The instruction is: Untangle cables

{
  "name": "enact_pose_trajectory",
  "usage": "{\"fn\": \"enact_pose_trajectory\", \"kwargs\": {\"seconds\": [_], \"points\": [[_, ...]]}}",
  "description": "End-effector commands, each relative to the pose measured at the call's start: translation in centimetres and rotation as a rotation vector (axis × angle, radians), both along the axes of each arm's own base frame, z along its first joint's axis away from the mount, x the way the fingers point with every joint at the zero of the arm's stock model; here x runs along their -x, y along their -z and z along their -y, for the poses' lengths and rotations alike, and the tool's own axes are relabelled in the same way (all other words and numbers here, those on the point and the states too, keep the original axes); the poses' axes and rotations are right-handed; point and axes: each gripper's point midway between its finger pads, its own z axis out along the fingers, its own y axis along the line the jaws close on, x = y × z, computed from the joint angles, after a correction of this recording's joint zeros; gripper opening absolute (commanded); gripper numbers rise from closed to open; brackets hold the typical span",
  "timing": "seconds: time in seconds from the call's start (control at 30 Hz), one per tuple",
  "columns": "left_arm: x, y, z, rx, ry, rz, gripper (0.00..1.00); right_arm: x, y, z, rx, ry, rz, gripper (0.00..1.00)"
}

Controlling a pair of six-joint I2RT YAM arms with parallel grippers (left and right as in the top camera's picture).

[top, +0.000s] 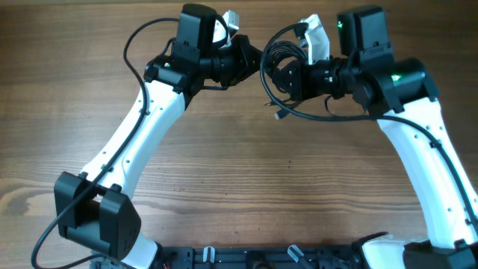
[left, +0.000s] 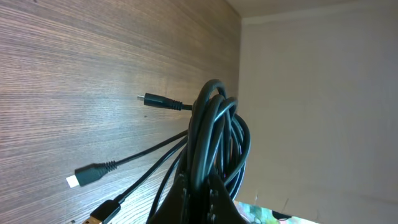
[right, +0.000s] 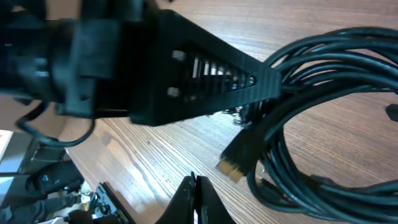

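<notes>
Cables: coiled bundle of thin black cords (left: 214, 134) with plug ends, near far edge of brown wooden table (top: 246, 172)
Left gripper (left: 199, 190): jaws clamped on the bundle
Right gripper (right: 194, 198): jaws closed, empty

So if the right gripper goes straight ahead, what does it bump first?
Probably the left gripper, crossing just ahead, shut on the cables. The gold plug hangs slightly to one side and might get brushed first; depth is unclear.
</notes>
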Motion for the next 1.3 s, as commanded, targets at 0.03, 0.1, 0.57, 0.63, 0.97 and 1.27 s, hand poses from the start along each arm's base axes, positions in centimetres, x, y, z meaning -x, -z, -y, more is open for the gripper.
{"fn": "enact_pose_trajectory", "kwargs": {"seconds": [0.03,0.1,0.57,0.63,0.97,1.27], "points": [[0.7,-2.4,0.2,0.044,0.02,0.029,0.04,-1.1,1.0,0.2,0.032,0.027,-0.005,0.04],[0.7,-2.4,0.2,0.044,0.02,0.029,0.04,-1.2,0.9,0.1,0.032,0.028,0.001,0.04],[3.0,-3.8,2.3,0.089,0.212,0.14,0.04,-2.6,1.7,1.0,0.08,0.099,0.009,0.04],[3.6,-4.4,2.6,0.112,0.272,0.188,0.04,-2.9,2.1,1.3,0.101,0.115,0.009,0.04],[5.4,-4.4,2.7,0.114,0.413,0.287,0.04,-4.0,2.8,3.4,0.128,0.195,-0.01,0.04],[6.5,-2.6,2.0,0.049,0.483,0.321,0.04,-5.2,1.5,4.6,0.031,0.206,-0.001,0.04]]}}
